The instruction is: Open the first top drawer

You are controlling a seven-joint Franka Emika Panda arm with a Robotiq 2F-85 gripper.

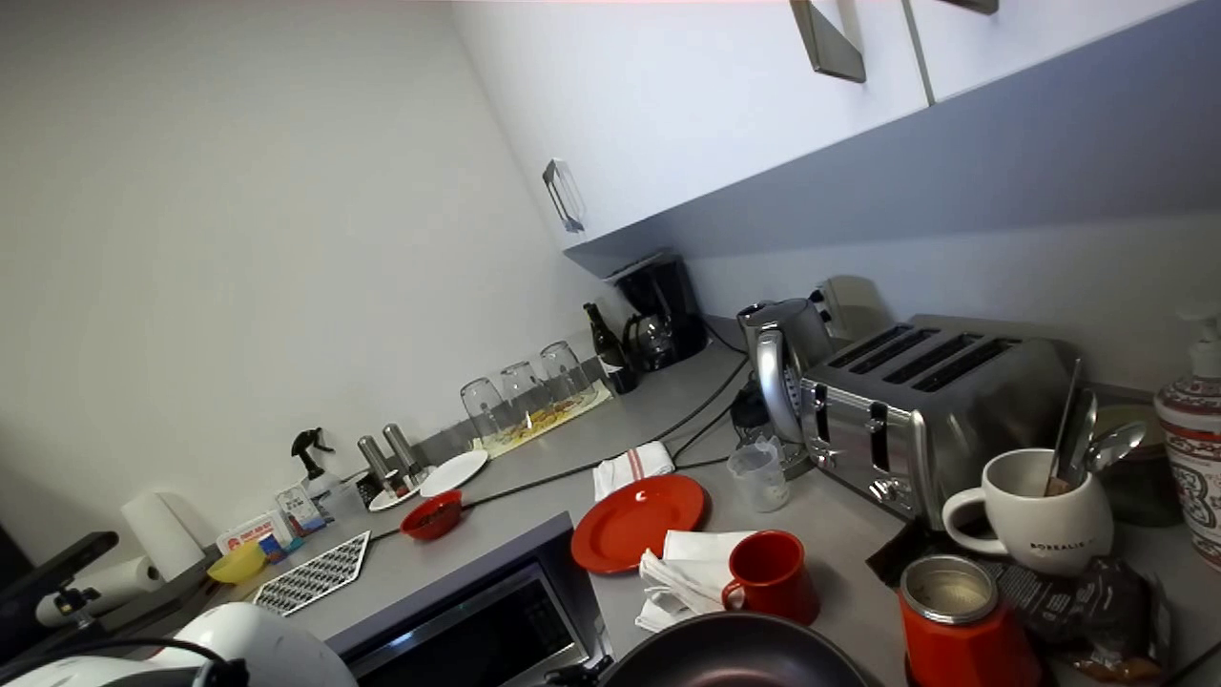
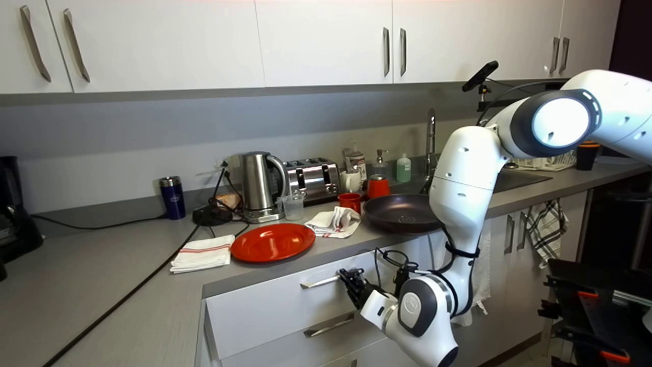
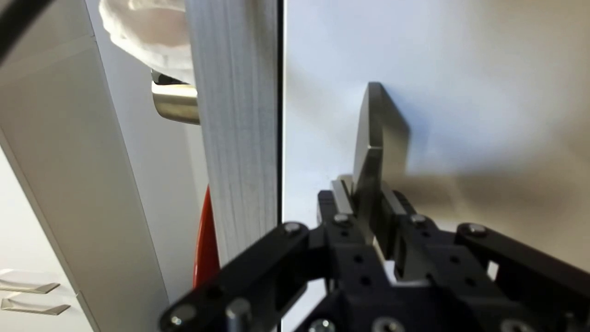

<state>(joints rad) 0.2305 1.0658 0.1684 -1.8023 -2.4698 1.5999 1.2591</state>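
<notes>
The first top drawer has a wide, flat, pale front just under the countertop in an exterior view. Its front fills the right of the wrist view. Its inside does not show. A flat metal handle sits on it; the handle also stands out from the front in the wrist view. My gripper is at the right part of this handle. In the wrist view its two fingers are closed around the handle, one on each side. The drawer and handle are out of view in an exterior view showing the toaster closely.
The countertop edge runs close beside the drawer front. A red plate, a cloth and a dark pan stand near the edge above. A second drawer handle lies below. Cables loop by the gripper.
</notes>
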